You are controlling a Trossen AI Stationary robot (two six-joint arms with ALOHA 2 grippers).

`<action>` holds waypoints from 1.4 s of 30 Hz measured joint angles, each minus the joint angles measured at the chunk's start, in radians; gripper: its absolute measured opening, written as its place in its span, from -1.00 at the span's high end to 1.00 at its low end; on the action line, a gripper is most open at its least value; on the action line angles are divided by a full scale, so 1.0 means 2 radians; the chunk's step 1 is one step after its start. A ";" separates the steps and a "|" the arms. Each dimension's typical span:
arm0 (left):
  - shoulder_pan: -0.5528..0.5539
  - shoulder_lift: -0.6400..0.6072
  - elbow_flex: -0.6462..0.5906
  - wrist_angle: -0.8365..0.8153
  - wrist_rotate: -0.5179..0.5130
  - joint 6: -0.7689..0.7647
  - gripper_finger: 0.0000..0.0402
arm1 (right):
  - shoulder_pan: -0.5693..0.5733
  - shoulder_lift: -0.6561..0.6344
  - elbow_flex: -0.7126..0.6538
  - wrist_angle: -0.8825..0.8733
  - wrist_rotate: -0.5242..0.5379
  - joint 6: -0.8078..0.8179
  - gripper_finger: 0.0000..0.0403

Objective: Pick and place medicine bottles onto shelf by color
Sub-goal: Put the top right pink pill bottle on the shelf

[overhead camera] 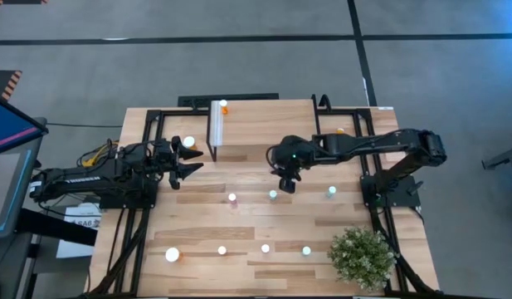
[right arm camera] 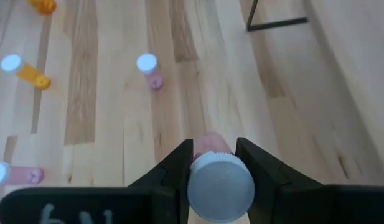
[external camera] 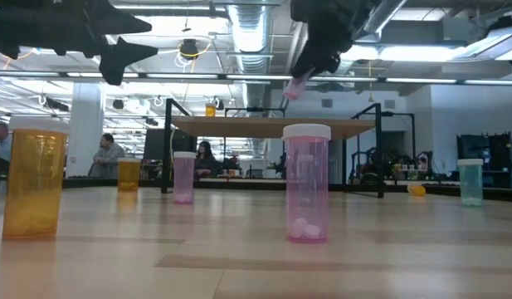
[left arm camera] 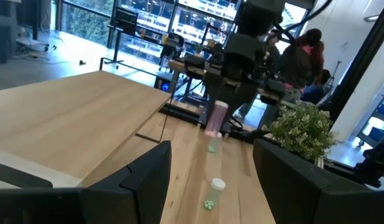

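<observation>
Right tool (right arm camera: 213, 163) aloft, gripping pink bottle (right arm camera: 216, 180)

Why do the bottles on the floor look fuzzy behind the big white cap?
That is the table, not a floor. In the right wrist view the white cap, clamped in the right end effector, sits very close, while the pink bottle and orange bottle lie farther off and look soft. In the low view, ceiling lights glare brightly.

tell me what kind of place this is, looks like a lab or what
Probably a robotics lab or open workshop. Exposed ducts and strip lights run overhead, other black-framed benches stand behind the wooden table, and people sit at workstations in the background.
</observation>
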 joint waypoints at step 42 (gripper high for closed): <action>0.000 0.000 0.000 0.057 0.017 0.014 -0.07 | -0.156 0.001 0.031 0.220 -0.093 -0.009 0.37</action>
